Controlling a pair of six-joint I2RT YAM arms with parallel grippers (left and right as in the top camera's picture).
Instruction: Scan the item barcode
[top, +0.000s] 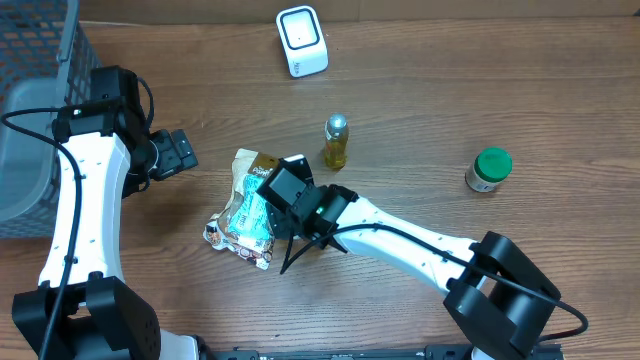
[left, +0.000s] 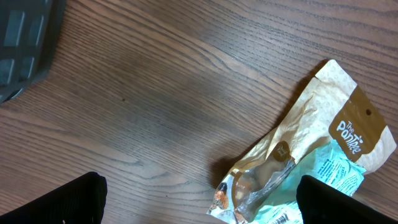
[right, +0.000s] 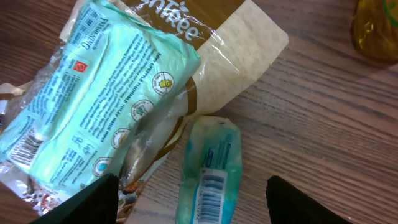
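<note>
A small teal packet (right: 210, 171) lies flat on the wood, its barcode facing up. My right gripper (right: 199, 208) hangs over it, open, and neither finger touches it. Left of the packet sits a pale green wrapped pack (right: 106, 106) on a brown pouch (right: 242, 43). From overhead this pile (top: 240, 205) is mid-table, with the right gripper (top: 272, 192) above its right side and hiding the small packet. The white scanner (top: 301, 40) stands at the far edge. My left gripper (top: 182, 153) is open left of the pile. In the left wrist view the left gripper (left: 202, 208) has the pouch (left: 329, 137) by its right finger.
A small bottle of yellow liquid (top: 336, 142) stands just behind the right gripper. A green-lidded jar (top: 489, 169) is at the right. A grey basket (top: 30, 120) fills the left edge behind the left arm.
</note>
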